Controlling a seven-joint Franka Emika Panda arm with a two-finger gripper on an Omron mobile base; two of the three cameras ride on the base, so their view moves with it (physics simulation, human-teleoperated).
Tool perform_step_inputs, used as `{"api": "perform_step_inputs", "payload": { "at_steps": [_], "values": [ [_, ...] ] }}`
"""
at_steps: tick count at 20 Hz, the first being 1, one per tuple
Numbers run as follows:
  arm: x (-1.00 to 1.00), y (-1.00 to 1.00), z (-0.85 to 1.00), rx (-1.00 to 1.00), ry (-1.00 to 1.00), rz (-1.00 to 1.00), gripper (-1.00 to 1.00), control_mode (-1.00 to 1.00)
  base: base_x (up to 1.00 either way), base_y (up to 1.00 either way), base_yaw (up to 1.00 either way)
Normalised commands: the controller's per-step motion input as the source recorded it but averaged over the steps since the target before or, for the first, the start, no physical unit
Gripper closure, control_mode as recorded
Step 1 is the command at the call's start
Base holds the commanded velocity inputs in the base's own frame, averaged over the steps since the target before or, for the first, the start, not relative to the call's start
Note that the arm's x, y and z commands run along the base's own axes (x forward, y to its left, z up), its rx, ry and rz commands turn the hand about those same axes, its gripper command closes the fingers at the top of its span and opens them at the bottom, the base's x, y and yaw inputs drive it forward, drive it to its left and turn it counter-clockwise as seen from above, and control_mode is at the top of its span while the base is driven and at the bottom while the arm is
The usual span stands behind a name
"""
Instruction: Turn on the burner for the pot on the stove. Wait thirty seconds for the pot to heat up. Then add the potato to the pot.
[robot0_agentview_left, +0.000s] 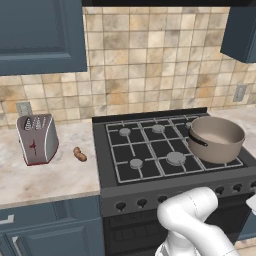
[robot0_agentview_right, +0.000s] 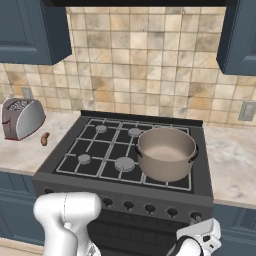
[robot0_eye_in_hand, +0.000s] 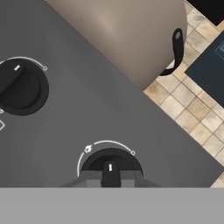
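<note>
The grey-brown pot (robot0_agentview_left: 216, 137) (robot0_agentview_right: 166, 152) stands on the front right burner of the black stove (robot0_agentview_left: 150, 150) (robot0_agentview_right: 100, 150). Its outer wall and dark side handle show in the hand view (robot0_eye_in_hand: 122, 30). The small brown potato (robot0_agentview_left: 79, 154) (robot0_agentview_right: 45, 138) lies on the counter left of the stove. My gripper (robot0_eye_in_hand: 110, 179) is at the stove's front panel below the pot, its fingertips closed on either side of the bar of a dark knob (robot0_eye_in_hand: 110, 164). The white hand (robot0_agentview_right: 200, 239) shows low at the range's right front. I see no flame at the burners.
A silver toaster (robot0_agentview_left: 37, 139) (robot0_agentview_right: 20, 118) stands on the counter left of the potato. A second knob (robot0_eye_in_hand: 19, 87) sits beside the gripped one. More knobs (robot0_agentview_right: 128, 204) run along the panel. Blue cabinets hang above both sides.
</note>
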Motion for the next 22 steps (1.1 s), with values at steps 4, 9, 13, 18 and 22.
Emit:
{"api": "perform_step_inputs", "payload": {
  "at_steps": [4,9,13,18,22],
  "values": [
    [0.00,0.00,0.00,0.00,0.00,0.00,1.00,-1.00,0.00,0.00,0.00],
    [0.00,0.00,0.00,0.00,0.00,0.00,1.00,-1.00,0.00,0.00,0.00],
    [0.00,0.00,0.00,0.00,0.00,0.00,1.00,-1.00,0.00,0.00,0.00],
    [0.00,0.00,0.00,0.00,0.00,0.00,1.00,-1.00,0.00,0.00,0.00],
    [0.00,0.00,0.00,0.00,0.00,0.00,1.00,-1.00,0.00,0.00,0.00]
  ]
}}
